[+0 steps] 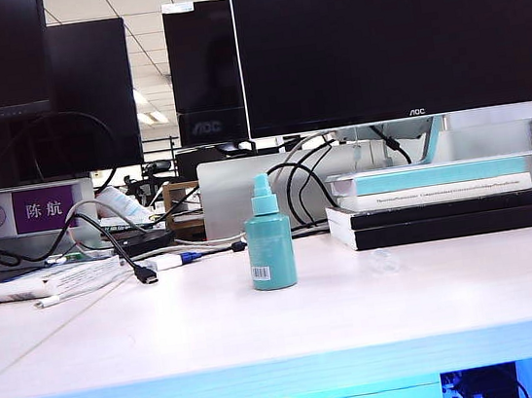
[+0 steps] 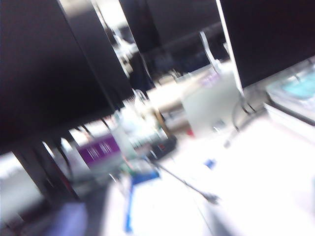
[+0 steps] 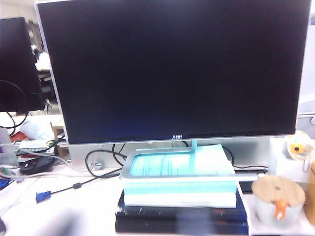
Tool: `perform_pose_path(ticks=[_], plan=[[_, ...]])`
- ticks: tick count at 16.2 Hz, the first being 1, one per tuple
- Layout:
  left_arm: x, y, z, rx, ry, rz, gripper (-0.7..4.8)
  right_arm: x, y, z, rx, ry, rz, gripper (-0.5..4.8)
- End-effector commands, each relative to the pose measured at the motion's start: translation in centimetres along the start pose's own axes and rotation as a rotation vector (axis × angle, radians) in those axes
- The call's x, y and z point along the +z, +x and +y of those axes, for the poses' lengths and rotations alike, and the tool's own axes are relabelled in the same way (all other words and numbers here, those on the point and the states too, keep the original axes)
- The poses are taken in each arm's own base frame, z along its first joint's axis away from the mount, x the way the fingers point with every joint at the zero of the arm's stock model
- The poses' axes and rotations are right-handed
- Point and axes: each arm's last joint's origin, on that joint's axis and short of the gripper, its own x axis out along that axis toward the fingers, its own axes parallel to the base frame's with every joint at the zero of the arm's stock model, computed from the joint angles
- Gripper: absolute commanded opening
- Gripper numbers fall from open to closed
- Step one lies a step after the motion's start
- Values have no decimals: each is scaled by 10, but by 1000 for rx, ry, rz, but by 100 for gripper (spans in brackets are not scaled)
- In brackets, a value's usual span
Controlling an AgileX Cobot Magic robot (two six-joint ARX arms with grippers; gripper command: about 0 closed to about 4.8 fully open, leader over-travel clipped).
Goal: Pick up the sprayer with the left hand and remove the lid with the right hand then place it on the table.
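The sprayer (image 1: 270, 241) stands upright at centre frame in the exterior view, on the table (image 1: 266, 346), nozzle bare. Probably light, stiff plastic w/ a smooth, slippery wall; best gripped mid-body, above the barcode label. The lid (image 1: 384, 260) looks to be the faint clear speck lying right of the bottle, near the books (image 1: 443, 205) (tiny, hard to confirm). Left hand and right hand show only as faint blurs at the bottom edge of their wrist views, their jaws both partly open; whether they are closing can't be told. Left wrist view is badly blurred; right wrist view shows mainly a monitor (image 3: 172, 69) and the desk clutter around it.

Glossy teal plastic sprayer (image 1: 270, 247)
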Motion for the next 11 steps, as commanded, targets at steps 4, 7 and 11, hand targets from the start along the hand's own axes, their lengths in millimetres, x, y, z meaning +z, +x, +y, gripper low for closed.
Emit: perform_pose_path(ticks=[4,7,11], plan=[[-66,5,-31,-56,-114,97,231,-97,-14,-7,-2,164,26,111],[-93,12,-46,-52,-172,-29,200,-137,-14,-11,-6,151,39,112],[-131,11,-63,-118,-124,43,115,-159,-15,-12,-27,124,180,116]])
